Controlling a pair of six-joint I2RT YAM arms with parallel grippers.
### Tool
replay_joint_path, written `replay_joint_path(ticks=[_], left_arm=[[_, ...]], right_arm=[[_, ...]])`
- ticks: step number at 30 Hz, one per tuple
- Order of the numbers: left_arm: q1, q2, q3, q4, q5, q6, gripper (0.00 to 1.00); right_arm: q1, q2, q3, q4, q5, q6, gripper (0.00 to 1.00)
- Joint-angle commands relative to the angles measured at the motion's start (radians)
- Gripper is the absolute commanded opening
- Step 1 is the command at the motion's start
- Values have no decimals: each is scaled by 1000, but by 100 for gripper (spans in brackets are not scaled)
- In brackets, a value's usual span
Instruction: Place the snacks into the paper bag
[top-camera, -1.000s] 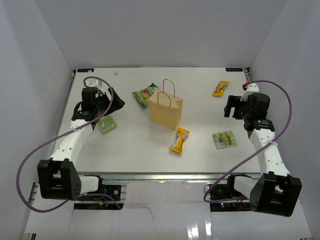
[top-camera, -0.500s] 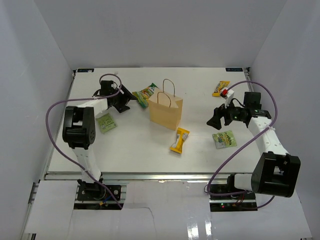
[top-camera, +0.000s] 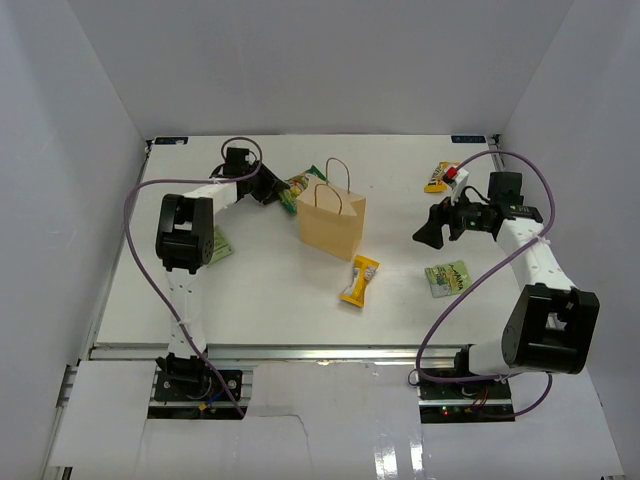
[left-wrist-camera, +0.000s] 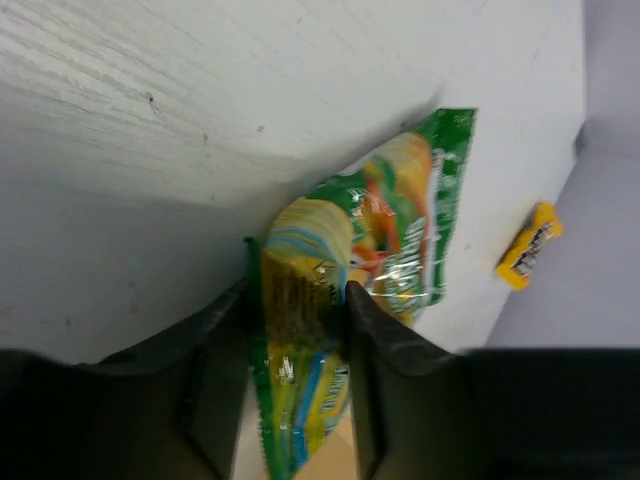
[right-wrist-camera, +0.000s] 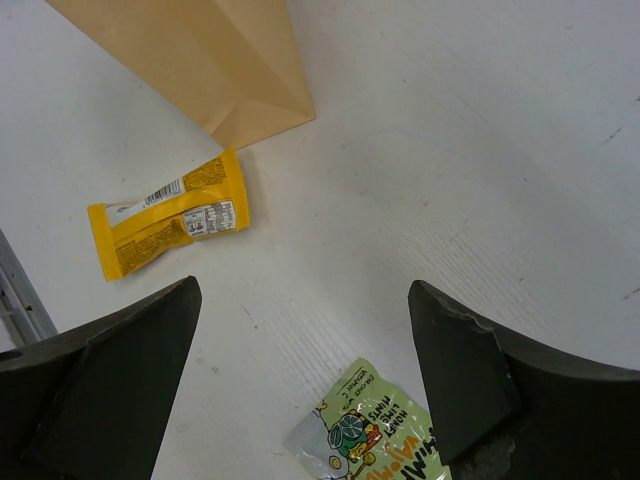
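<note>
Looking down from the top camera: finds the paper bag (top-camera: 332, 225) standing upright near the middle of the table (top-camera: 270, 300), handles up. Shows the left gripper (top-camera: 277, 189) stretched toward the far edge, just left of the bag, jaws pinching the green-and-yellow pouch (top-camera: 300, 183) right beside the bag's far-left corner. Catches the right gripper (top-camera: 430, 226) hovering right of the bag, jaws spread wide, gripping nothing. Picks out the near yellow bar (top-camera: 360, 281) between the bag and the near edge, the far yellow bar (top-camera: 441, 177) toward the far right corner, the right light-green packet (top-camera: 449, 277) toward the right edge, and the left light-green packet (top-camera: 216, 246) toward the left edge, partly hidden behind the left arm.

Switching to the left wrist: shows both dark fingers (left-wrist-camera: 215, 390) squeezing the pouch (left-wrist-camera: 385, 240) by one crinkled end, close to the white tabletop; glimpses the far yellow bar (left-wrist-camera: 528, 245), small, near the wall.

Turning to the right wrist: frames two fingers (right-wrist-camera: 110, 390) well apart, with nothing gripped; takes in a bottom corner of the bag (right-wrist-camera: 220, 60), the near yellow bar (right-wrist-camera: 165, 225) just beside it, and the right light-green packet (right-wrist-camera: 375, 440) at the frame's lower edge.
</note>
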Motion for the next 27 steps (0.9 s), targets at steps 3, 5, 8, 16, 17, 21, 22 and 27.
replay_joint_path(ticks=[3,5,8,16,17,21,22,27], left_arm=[[-5,-1,-6,-26,-5,-18,38],[-2,-41,-41,-24,-29,-1,30],[3,-83,-73,-18,-52,53,22],[12,-340,-149,101,-111,340,4],[14,-372,-170,114,-115,413,1],[14,-523,-248,228,-72,603,0],[12,-573,-259,264,-65,633,0],[12,-675,-264,296,-37,771,0]], right_arm=[[-11,4,55,-6,-27,-4,90],[-13,6,54,-5,-32,-3,90],[-14,6,47,-3,-38,2,90],[-14,3,44,-8,-61,-9,90],[-14,3,44,-6,-67,-9,90],[-14,7,50,-5,-78,-12,90],[-14,9,52,-5,-81,-10,90],[-14,10,58,-6,-87,-12,90]])
